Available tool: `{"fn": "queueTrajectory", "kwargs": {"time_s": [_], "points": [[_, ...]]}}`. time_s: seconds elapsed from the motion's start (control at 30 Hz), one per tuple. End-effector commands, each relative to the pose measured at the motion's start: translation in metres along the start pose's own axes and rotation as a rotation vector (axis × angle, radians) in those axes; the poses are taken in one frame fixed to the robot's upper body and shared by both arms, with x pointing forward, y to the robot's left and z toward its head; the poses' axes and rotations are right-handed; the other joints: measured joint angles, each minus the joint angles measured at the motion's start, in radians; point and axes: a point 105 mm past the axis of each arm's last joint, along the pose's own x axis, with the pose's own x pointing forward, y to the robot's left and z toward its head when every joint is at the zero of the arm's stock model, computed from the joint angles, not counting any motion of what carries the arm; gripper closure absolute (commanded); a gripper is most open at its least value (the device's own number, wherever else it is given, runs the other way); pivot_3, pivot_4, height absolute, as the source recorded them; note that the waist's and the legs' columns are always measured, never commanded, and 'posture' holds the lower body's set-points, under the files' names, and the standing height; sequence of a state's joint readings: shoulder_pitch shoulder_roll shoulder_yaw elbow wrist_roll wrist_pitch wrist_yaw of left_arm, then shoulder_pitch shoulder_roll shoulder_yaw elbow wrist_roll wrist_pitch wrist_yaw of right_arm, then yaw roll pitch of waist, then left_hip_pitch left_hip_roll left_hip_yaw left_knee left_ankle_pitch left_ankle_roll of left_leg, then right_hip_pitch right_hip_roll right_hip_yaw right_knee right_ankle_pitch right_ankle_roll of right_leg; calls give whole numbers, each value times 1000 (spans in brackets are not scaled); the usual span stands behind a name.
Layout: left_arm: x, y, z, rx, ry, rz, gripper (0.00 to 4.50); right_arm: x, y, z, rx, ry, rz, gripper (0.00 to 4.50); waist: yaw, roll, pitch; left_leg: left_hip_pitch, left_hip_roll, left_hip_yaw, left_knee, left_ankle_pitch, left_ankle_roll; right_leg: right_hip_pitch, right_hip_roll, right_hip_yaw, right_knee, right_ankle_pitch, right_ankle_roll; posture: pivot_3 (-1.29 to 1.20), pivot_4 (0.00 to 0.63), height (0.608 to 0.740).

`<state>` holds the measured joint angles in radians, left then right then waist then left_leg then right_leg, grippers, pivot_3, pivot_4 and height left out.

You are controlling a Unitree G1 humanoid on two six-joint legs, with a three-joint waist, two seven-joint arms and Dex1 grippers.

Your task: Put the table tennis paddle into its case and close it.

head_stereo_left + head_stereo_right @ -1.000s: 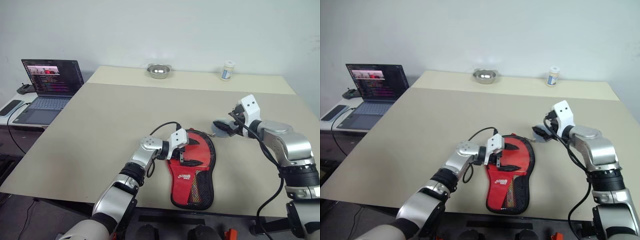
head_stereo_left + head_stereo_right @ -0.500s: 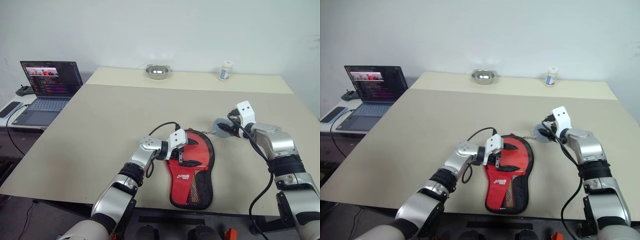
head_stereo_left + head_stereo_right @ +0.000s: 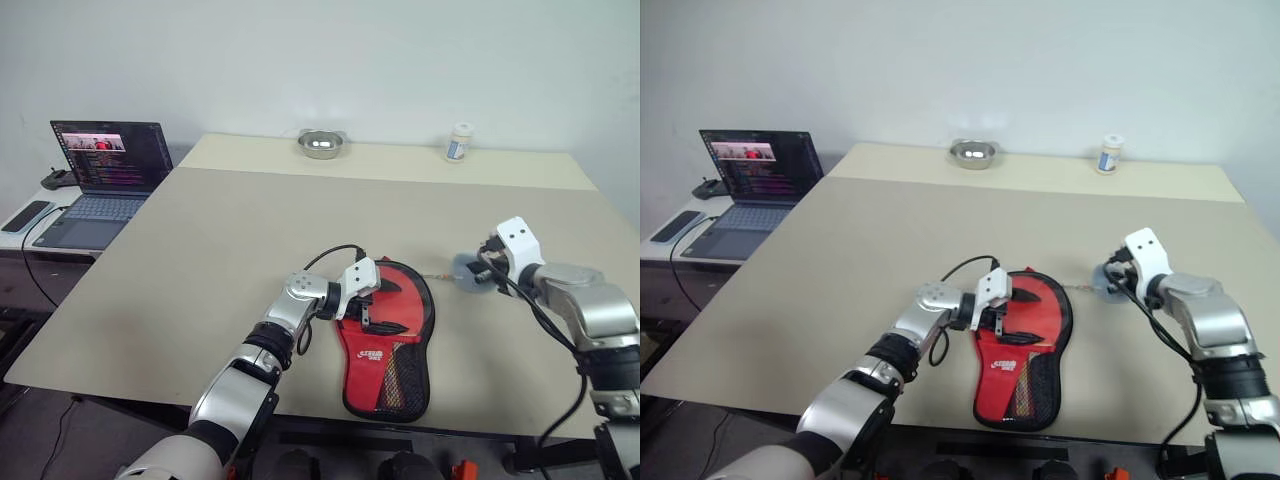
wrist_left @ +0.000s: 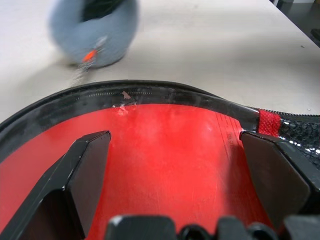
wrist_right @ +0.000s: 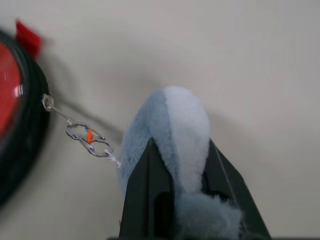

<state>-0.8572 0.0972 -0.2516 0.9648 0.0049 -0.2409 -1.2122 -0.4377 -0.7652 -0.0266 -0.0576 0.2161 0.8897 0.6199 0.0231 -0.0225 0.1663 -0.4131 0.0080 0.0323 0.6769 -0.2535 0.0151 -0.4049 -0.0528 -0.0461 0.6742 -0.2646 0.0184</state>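
The case lies flat on the table in front of me, red side up with a white logo, black mesh and a black rim. I cannot tell the table tennis paddle apart from the case's red face. My left gripper stands open over the case's round end, one finger on each side of the red surface. To the right of the case, my right gripper is shut on a grey-blue fluffy pom-pom. A thin chain joins the pom-pom to the case's rim.
A steel bowl and a small white bottle stand at the table's far edge. An open laptop and a phone rest on a lower side table to the left.
My right gripper has shut on the pom-pom and drawn it to the right, away from the case, pulling the chain out straight. The left gripper has stayed in place, open.
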Motion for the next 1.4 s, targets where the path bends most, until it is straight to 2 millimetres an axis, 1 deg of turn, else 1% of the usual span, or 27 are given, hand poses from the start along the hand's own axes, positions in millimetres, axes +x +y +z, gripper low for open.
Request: {"fn": "queueTrajectory", "kwargs": {"time_s": [0.03, 0.1, 0.17, 0.23, 0.33, 0.43, 0.57, 0.63, 0.77, 0.9, 1.03, 1.1, 1.2, 1.4], "points": [[-2, -19, -44, -129, 115, -28, 0, -32, -3, 0, -55, 28, 6, 4329, 2, 2, -2, 0, 0, 0, 0, 0, 0, 0, 0, 0, 0, -1, 2, 0, 150, 740], [-1, -19, -45, -131, 118, -29, 0, -53, 3, -5, -104, 73, 53, 4329, 3, 4, -4, 0, 0, 0, 0, 0, 0, 0, 0, 0, 0, -2, 3, 0, 150, 740], [0, -19, -44, -133, 116, -26, 0, -68, 13, -9, -134, 111, 105, 4329, 4, 6, -5, -1, -1, -2, 0, 0, 0, 0, 0, -2, -1, -2, 4, 0, 150, 740], [1, -19, -44, -134, 116, -25, 0, -78, 32, -15, -152, 146, 179, 4330, 4, 5, -5, -2, -1, -2, 0, 0, 0, 1, 0, -2, -2, -2, 4, 0, 150, 740], [3, -20, -44, -134, 116, -28, 0, -90, 71, -28, -184, 187, 312, 4330, 8, 6, -6, -2, 0, -5, 0, 0, 0, 4, 0, -6, -9, -1, 6, 0, 150, 740], [5, -21, -45, -133, 117, -27, 0, -99, 104, -39, -203, 209, 404, 4331, 7, 7, -7, -1, 0, -8, -1, -1, 1, 11, 0, -10, -16, 0, 7, 0, 150, 740], [7, -22, -47, -134, 124, -19, 0, -105, 130, -52, -230, 236, 475, 4331, 6, 8, -9, 0, 0, -16, 0, -1, 1, 18, -1, -18, -24, 1, 10, 0, 150, 740], [7, -22, -47, -134, 126, -18, 0, -107, 135, -55, -237, 245, 490, 4331, 7, 7, -10, 0, 0, -18, -1, -1, 1, 20, -1, -20, -27, 2, 10, 0, 150, 740], [9, -21, -47, -130, 131, -7, 0, -121, 143, -64, -262, 295, 564, 4331, 10, 7, -10, -1, -1, -20, -1, -1, 1, 21, -1, -22, -29, 2, 10, 0, 150, 740], [11, -21, -48, -128, 133, -2, 0, -138, 160, -71, -279, 328, 702, 4332, 23, 7, -11, -1, -2, -22, -1, -2, 1, 22, -2, -23, -30, 2, 10, 0, 150, 740], [11, -22, -49, -126, 136, 1, 0, -148, 171, -77, -262, 328, 781, 4338, 37, 7, -12, -1, -3, -23, -1, -3, 2, 24, -2, -25, -31, 1, 11, 0, 150, 740], [12, -21, -49, -125, 138, 5, 0, -147, 175, -76, -255, 298, 780, 4342, 38, 7, -12, -1, -4, -24, -1, -4, 3, 25, -2, -25, -32, 1, 12, 0, 150, 740], [13, -21, -49, -123, 140, 9, 0, -139, 174, -76, -262, 273, 728, 4342, 38, 7, -13, -1, -7, -24, -1, -5, 5, 25, -3, -25, -32, 0, 13, 0, 150, 740], [14, -20, -47, -117, 136, 14, 0, -129, 158, -64, -233, 234, 629, 4343, 33, 6, -13, 2, -6, -24, 0, -5, 5, 28, -5, -25, -31, 0, 13, 0, 150, 740]]}}
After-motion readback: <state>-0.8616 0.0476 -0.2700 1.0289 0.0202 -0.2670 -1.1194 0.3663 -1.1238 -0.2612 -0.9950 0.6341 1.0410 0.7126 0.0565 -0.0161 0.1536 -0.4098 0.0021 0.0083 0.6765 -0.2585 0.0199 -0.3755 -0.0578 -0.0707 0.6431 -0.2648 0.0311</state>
